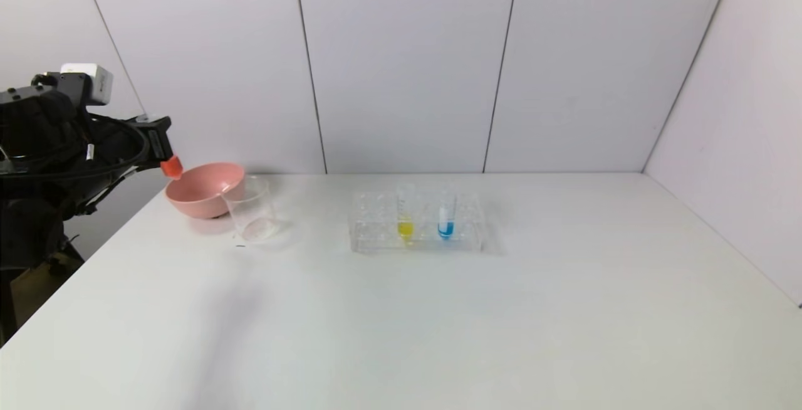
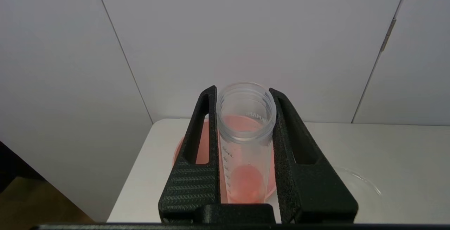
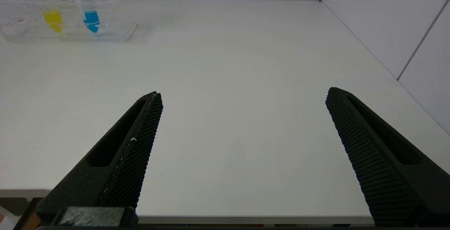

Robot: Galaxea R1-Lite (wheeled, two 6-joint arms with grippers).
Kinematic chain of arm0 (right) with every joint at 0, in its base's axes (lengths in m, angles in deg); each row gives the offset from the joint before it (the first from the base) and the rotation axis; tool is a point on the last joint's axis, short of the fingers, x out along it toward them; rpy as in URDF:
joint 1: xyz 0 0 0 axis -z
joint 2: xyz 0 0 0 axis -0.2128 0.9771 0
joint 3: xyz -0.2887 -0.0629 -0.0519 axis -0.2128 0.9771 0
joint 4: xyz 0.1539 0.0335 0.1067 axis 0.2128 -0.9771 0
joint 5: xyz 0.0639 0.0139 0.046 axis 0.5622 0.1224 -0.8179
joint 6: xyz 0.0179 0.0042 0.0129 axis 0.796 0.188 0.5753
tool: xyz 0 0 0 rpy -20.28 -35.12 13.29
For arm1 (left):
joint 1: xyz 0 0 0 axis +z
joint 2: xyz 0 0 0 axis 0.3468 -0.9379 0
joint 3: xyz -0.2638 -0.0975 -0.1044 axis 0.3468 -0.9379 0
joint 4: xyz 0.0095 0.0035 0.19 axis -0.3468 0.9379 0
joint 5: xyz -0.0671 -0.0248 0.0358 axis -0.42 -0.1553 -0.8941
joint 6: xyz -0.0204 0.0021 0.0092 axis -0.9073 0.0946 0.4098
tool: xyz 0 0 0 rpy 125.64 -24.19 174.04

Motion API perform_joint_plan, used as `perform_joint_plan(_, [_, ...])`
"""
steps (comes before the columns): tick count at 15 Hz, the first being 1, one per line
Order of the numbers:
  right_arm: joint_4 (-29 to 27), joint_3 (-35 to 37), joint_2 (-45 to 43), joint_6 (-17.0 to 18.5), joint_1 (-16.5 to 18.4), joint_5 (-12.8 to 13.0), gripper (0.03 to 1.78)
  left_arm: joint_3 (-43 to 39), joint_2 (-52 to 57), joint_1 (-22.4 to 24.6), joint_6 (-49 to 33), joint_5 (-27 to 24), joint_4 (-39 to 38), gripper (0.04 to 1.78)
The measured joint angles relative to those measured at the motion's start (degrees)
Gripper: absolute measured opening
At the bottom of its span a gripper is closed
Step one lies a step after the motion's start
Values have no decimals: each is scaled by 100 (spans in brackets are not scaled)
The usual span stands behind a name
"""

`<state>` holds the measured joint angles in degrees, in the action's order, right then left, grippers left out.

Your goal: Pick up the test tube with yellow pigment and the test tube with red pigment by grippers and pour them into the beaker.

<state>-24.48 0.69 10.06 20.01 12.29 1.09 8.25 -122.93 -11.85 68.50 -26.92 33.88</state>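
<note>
Our left gripper (image 2: 244,117) clamps the test tube with red pigment (image 2: 246,145) between both fingers, held at the table's far-left corner, just above the pink bowl (image 1: 203,189). The beaker (image 1: 252,208) stands just beside that bowl, w/ the tube well apart from its mouth. Test tube with yellow pigment (image 1: 405,215) sits upright in the clear rack (image 1: 376,225), next to a blue tube (image 1: 445,217). Our right gripper (image 3: 242,98) is spread wide, low over the table's near edge.
</note>
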Motion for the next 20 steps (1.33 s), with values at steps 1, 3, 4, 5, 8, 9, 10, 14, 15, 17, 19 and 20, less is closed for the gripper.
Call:
perform_joint_plan(1, [1,0,0,-1,0,0,170,-22,-78,24,2,-2,-72,45])
perform_joint_plan(3, [1,0,0,-1,0,-2,170,-55,-238,44,6,-4,-235,45])
perform_joint_plan(4, [1,0,0,-1,0,0,170,-68,-310,46,4,-4,-273,45])
perform_joint_plan(5, [1,0,0,-1,0,0,170,-80,-389,49,6,-11,-290,45])
perform_joint_plan(8, [1,0,0,-4,0,0,170,-118,-563,54,20,-20,-453,45])
perform_joint_plan(9, [1,0,0,-1,0,-2,170,-138,-595,51,37,-39,-485,45])
perform_joint_plan(10, [1,0,0,-4,0,-2,170,-160,-616,51,52,-78,-500,45])
perform_joint_plan(14, [1,0,0,-1,0,-2,170,-184,-684,51,76,-116,-541,45])
perform_joint_plan(15, [0,0,0,-1,0,0,170,-184,-689,51,80,-116,-538,45])
perform_joint_plan(17, [0,0,0,-4,0,-2,170,-184,-695,51,150,-113,-530,45])
perform_joint_plan(19, [0,0,0,-1,0,0,170,-188,-695,51,229,-152,-522,45])
perform_joint_plan(20, [0,0,0,-1,0,-2,170,-188,-697,54,295,-212,-516,45])
